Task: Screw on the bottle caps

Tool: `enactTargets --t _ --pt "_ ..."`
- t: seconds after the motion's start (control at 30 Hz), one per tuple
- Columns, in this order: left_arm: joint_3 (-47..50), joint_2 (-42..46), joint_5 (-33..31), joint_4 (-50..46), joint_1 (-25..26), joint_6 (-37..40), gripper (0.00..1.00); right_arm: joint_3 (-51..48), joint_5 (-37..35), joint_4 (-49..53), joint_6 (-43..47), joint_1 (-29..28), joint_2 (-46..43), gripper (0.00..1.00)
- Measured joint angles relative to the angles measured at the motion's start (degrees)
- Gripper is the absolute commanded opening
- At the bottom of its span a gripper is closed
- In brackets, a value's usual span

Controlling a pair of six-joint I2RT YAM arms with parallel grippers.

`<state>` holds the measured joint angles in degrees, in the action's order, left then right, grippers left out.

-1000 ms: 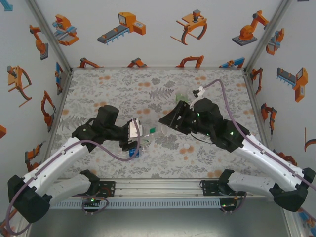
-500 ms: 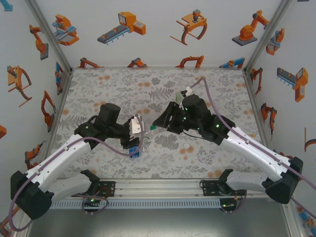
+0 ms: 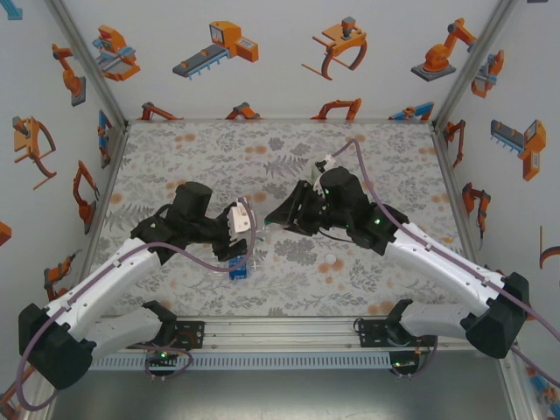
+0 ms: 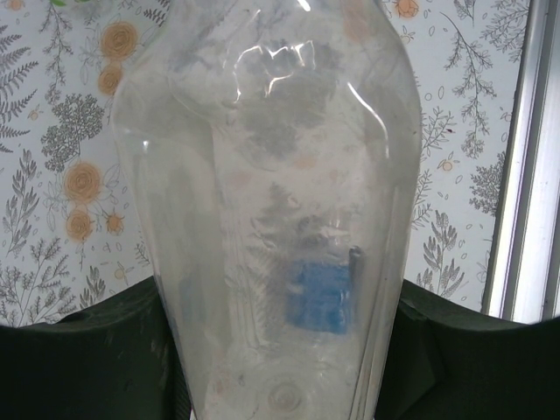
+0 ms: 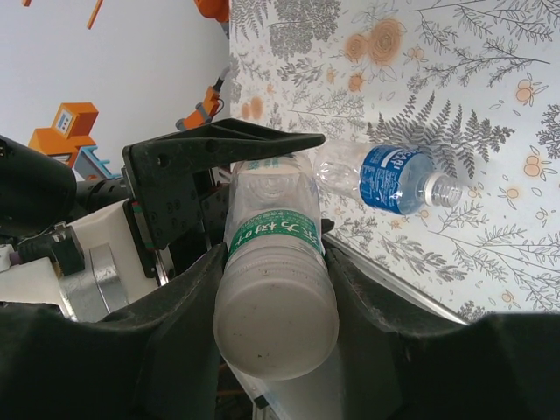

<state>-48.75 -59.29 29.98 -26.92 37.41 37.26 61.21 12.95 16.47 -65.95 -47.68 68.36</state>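
Spanning the gap between the arms, the white-and-green bottle (image 5: pixel 273 232) lies along 9-to-3 o'clock, the left gripper (image 4: pixel 280 332) clamped on its 9 o'clock end, the right gripper (image 5: pixel 273 262) with jaws snug around its 3 o'clock base.

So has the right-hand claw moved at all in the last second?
Yes. The right gripper has slid left over the floral table, closing in on the left gripper.
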Motion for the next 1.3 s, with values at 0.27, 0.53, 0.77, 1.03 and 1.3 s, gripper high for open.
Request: enactTargets --t 0.27,0.53,0.77,1.03,1.3 --pt "0.1 3.1 -1.0 3.9 -1.1 -3.1 0.97 1.0 -1.2 3.8 5.3 2.4 1.7 0.29" --pt "0.1 3.3 -4.7 6.4 -2.9 -8.5 0.97 13.4 -6.6 16.1 18.7 5.6 10.6 0.29" --pt "0.0 4.0 -8.8 9.8 -6.7 -17.2 0.97 26.9 -12.0 23.4 30.2 8.6 21.6 0.29" --pt "-1.5 1.9 -22.8 9.6 -7.6 -24.5 0.97 42.3 -15.2 28.4 38.2 13.1 36.3 0.29" --pt "-1.5 1.2 -24.9 9.6 -8.0 -26.0 0.97 55.1 -18.3 32.7 42.2 15.7 47.3 0.29"
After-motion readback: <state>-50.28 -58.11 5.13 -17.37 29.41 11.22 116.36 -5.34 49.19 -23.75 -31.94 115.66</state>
